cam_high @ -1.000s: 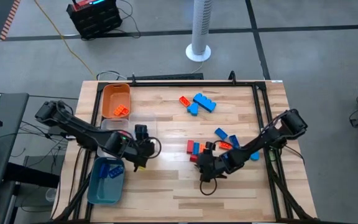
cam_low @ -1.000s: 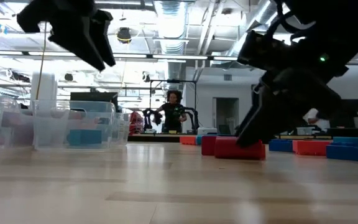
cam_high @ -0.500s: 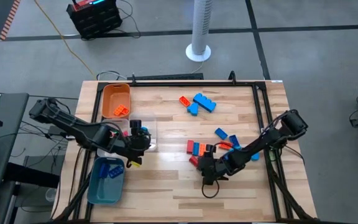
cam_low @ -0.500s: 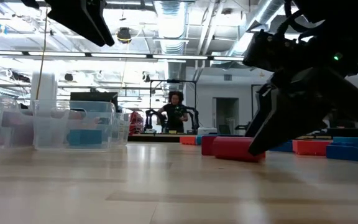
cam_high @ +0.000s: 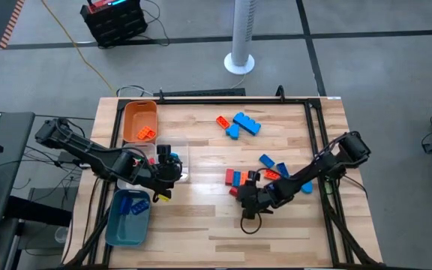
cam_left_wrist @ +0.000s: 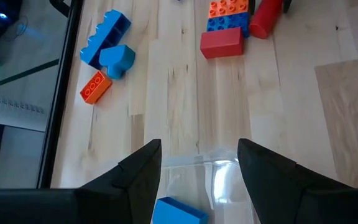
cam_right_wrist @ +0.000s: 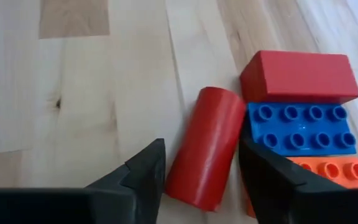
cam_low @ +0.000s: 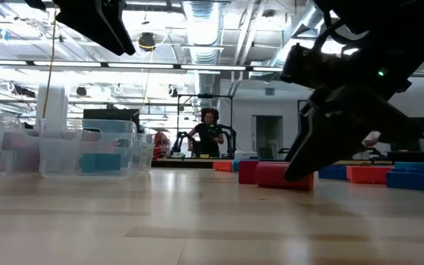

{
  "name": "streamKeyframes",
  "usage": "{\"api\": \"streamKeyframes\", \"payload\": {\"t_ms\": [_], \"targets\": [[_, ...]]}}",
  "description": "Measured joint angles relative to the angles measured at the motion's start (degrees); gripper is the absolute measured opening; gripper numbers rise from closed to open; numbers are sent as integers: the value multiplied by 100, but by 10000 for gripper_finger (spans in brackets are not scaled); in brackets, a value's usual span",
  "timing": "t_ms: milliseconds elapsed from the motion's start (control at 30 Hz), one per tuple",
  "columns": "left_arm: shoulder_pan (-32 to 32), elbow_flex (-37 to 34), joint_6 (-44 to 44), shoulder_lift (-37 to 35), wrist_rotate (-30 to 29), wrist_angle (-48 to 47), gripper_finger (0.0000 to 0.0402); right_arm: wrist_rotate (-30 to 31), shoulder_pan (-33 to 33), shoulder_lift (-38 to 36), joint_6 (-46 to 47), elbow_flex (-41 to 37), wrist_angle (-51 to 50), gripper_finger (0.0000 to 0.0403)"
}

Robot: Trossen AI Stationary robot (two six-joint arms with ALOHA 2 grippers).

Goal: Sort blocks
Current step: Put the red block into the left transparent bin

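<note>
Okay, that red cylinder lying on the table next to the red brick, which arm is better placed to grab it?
The right. The right gripper is open with the red cylinder between its fingers, while the left gripper hovers far off over the clear tray.

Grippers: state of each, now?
Left gripper: open, empty, over the clear tray.
Right gripper: open, straddling the red cylinder, not yet gripping.

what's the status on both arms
Right pincer open, straddling red cylinder block. Left pincer open over clear tray, blue block below. Nothing in the way.
</note>
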Motion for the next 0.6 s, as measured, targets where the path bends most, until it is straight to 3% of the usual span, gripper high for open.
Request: {"api": "streamKeyframes", "payload": {"t_ms": [267,600], "targets": [[0,0,-2,2,0,-15,208,5,0,155,80,7,-19,148],[0,-5,102,0,209,27,208,7,-41,63,-372,344,-392,141]]}}
